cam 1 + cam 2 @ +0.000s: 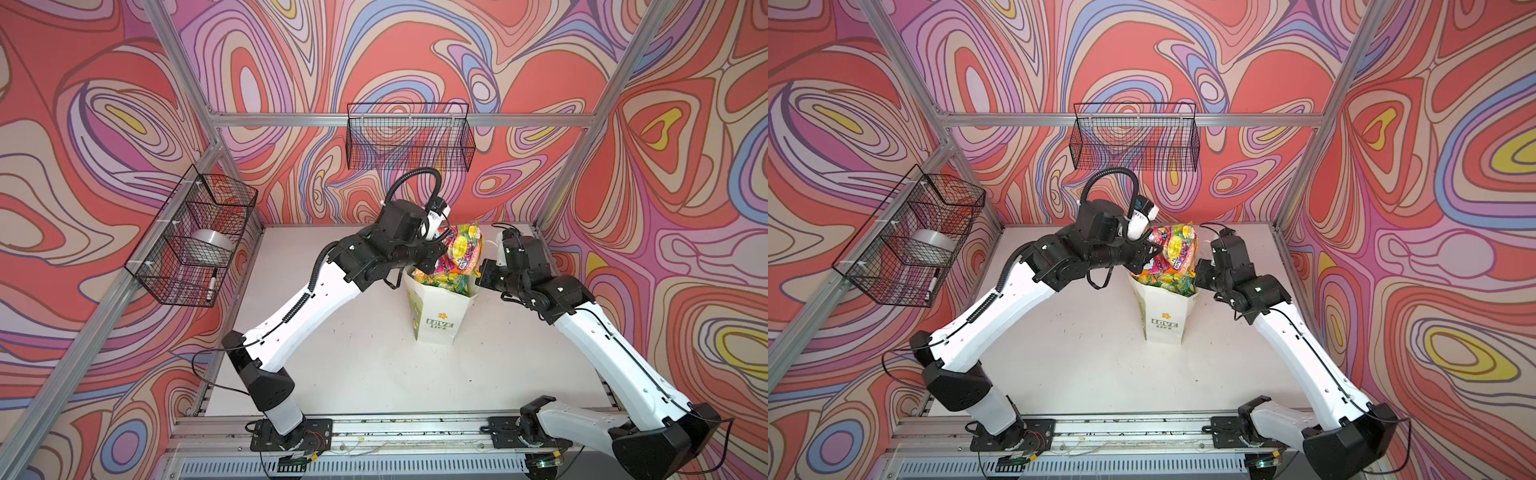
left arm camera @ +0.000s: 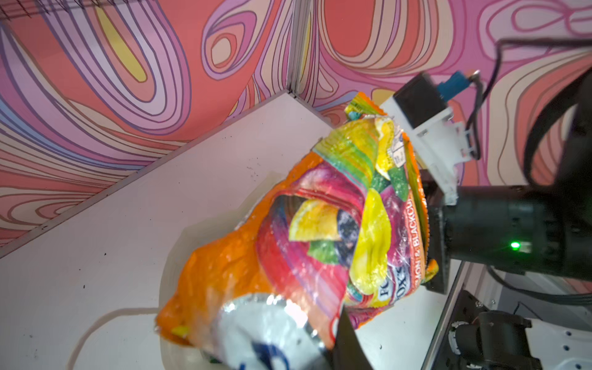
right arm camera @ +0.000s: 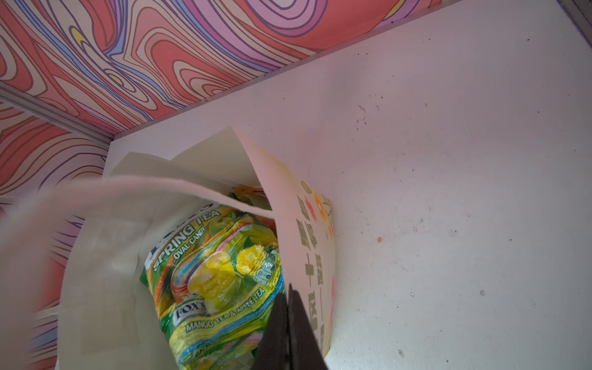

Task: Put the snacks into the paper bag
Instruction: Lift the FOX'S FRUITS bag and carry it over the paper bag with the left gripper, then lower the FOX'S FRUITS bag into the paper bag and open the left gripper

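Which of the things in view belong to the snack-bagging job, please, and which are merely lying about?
Belonging to the job:
- paper bag
- orange packet, held over the bag's mouth
- green packets, already inside the bag

Lying about:
- side wire basket, holding a silvery roll and a marker
- back wire basket

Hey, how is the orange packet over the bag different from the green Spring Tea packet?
The orange packet is held by the left gripper over the mouth of the paper bag; the green packet lies inside it. The orange one reads blackcurrant; the green one, mango tea and apple tea. Both are glossy FOX'S packets.
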Available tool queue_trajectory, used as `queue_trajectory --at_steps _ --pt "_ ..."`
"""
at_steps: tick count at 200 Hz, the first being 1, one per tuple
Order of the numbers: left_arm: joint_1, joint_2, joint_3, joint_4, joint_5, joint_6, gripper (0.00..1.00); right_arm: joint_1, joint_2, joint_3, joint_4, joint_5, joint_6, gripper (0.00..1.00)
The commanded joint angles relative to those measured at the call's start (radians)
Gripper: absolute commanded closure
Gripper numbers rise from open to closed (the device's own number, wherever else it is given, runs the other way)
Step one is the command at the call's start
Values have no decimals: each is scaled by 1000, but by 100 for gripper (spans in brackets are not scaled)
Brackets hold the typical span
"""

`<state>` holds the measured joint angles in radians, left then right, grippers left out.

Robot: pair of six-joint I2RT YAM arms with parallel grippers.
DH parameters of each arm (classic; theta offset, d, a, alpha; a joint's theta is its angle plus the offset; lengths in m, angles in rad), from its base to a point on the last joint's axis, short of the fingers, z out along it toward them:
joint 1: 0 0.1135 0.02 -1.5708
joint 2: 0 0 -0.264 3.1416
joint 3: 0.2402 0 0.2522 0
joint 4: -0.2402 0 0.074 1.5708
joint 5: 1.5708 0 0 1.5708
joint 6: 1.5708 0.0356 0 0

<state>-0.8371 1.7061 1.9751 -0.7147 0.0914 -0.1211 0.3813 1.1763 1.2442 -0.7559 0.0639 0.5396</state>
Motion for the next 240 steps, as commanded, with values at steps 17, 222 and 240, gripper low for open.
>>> queue_trajectory --at_steps 17,222,240 --pt "5 71 36 34 0 116 83 7 -11 34 5 -1 -3 100" --pt "65 395 215 -384 25 20 79 7 -11 9 22 -21 7 100" --pt "77 428 233 -408 -9 -2 72 7 -14 9 20 -16 6 100"
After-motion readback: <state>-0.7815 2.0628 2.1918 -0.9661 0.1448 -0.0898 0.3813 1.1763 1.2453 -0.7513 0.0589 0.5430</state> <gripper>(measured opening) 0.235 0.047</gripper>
